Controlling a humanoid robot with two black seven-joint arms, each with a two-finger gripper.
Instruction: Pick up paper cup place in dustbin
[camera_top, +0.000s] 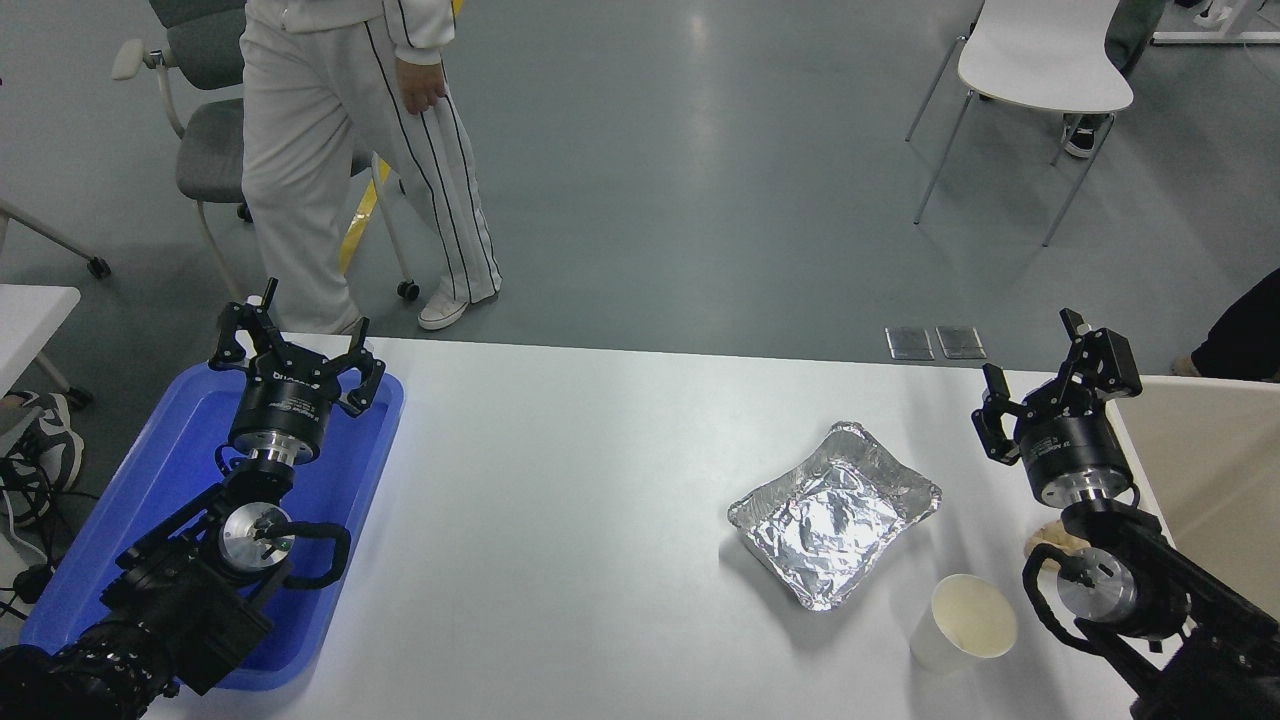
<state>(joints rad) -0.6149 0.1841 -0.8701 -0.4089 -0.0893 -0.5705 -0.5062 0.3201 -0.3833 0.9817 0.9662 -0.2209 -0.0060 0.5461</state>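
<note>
Since the paper cup (968, 620) stands upright just in front of the foil tray (835, 512), the right gripper (1035, 385), spread wide and holding nothing, should drop back and close gently around it. The cup and tray look empty. The dustbin (1215, 470) waits right of the tray, its inside hidden. The left gripper (295, 345) rests, fingers apart, over the blue tray (120, 520).

Small white letters are showing on the left gripper (297, 352) and on the right gripper (1050, 395), but they are too tiny to read.
</note>
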